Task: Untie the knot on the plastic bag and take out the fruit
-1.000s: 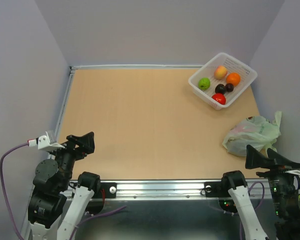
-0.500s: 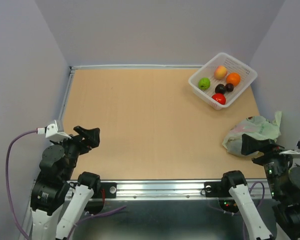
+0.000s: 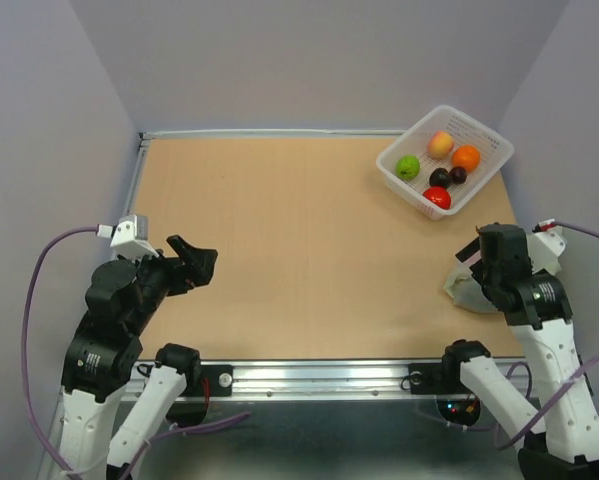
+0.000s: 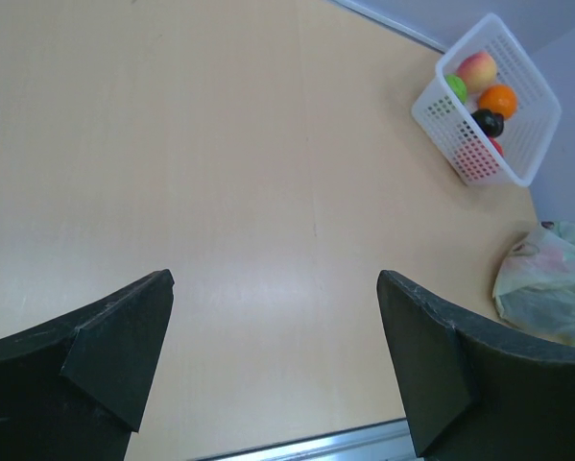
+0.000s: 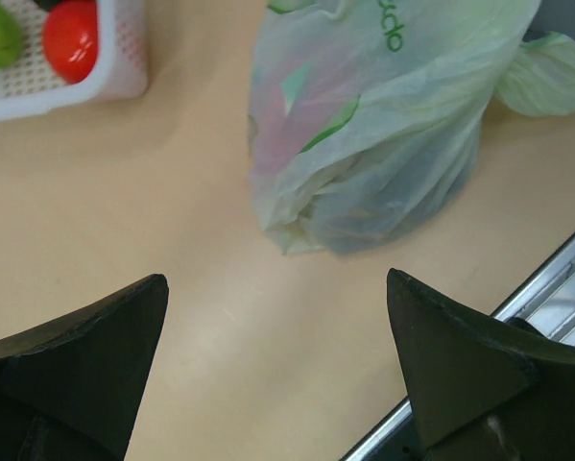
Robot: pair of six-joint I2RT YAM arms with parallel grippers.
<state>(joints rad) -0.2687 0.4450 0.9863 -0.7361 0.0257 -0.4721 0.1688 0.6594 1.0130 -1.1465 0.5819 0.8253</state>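
The pale green plastic bag [image 5: 383,125] lies closed on the table at the right edge. In the top view only its near-left corner [image 3: 461,290] shows under my right arm. Pink, green and dark shapes show on its film. A bunched handle end [image 5: 551,72] sticks out at its far right, and I cannot make out the knot itself. My right gripper [image 5: 277,327] [image 3: 489,268] is open and empty, above the table just beside the bag. My left gripper [image 4: 277,365] [image 3: 201,262] is open and empty over the near left table. The bag [image 4: 548,288] lies far to its right.
A white mesh basket [image 3: 479,130] stands at the far right with small green, peach, orange, red and dark round fruits. It also shows in the left wrist view [image 4: 517,144] and the right wrist view [image 5: 124,67]. The metal rail [image 3: 319,375] runs along the near edge.
Both arms have reached forward. My right gripper has swung in over the bag, hiding most of it from the top view. My left gripper moved forward and right.
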